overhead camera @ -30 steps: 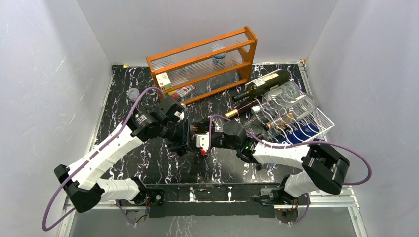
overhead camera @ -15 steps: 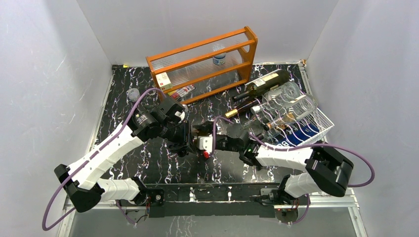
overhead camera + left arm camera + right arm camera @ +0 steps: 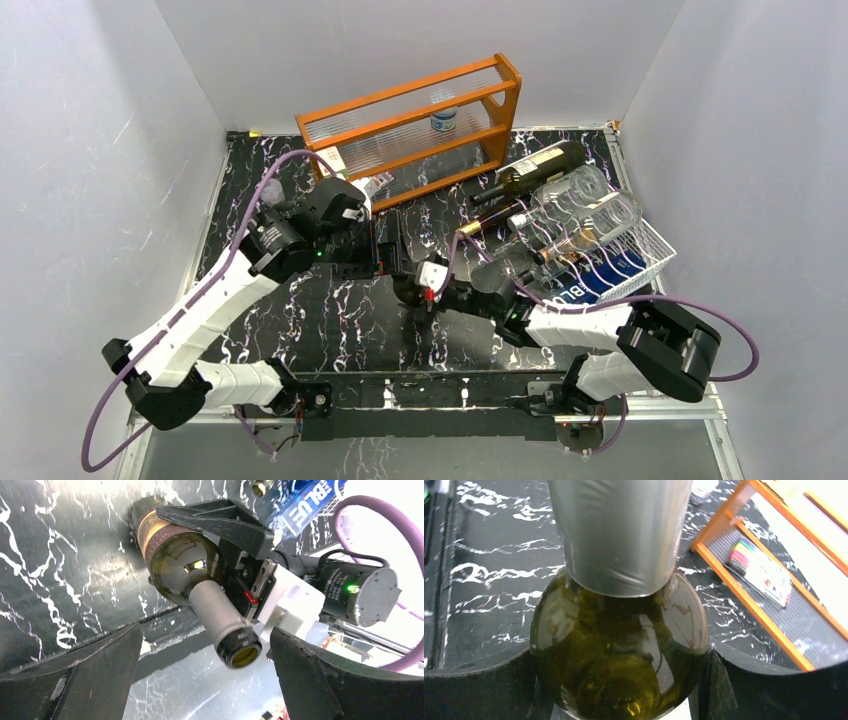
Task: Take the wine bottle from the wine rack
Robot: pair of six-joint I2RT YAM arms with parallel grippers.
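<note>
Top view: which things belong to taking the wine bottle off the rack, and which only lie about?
Belong: green wine bottle, right gripper holding it, wine rack.
Lying about: orange shelf, marker pack, small jar, other bottles on the rack.

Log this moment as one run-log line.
wine bottle: off wine rack | right gripper: shut on bottle body | left gripper: open, straddling neck, no contact
</note>
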